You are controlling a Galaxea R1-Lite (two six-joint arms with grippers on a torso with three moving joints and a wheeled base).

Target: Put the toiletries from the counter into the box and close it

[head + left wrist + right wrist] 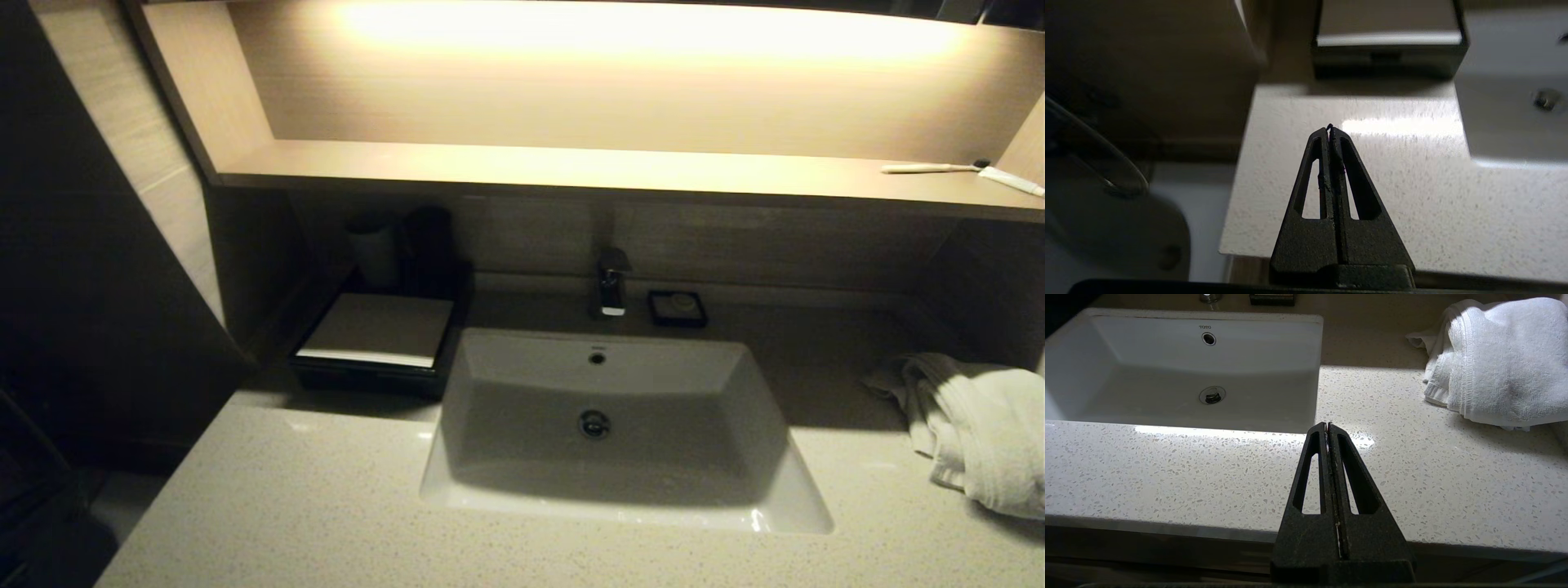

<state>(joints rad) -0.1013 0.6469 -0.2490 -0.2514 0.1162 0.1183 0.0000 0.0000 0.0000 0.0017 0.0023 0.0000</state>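
A black box (pixel 371 363) with a pale flat top stands on the counter left of the sink; it also shows in the left wrist view (pixel 1388 45). A toothbrush (pixel 931 168) and a small white tube (pixel 1012 180) lie on the lit shelf at the far right. My left gripper (pixel 1329 128) is shut and empty, over the counter's front left corner. My right gripper (pixel 1327 425) is shut and empty, over the counter's front edge right of the sink. Neither gripper shows in the head view.
A white sink (pixel 612 425) fills the counter's middle, with a tap (pixel 611 286) and a small black soap dish (pixel 678 308) behind it. A crumpled white towel (pixel 971 425) lies at the right edge, and shows in the right wrist view (pixel 1498 359). A pale cup and a dark one (pixel 400 245) stand behind the box.
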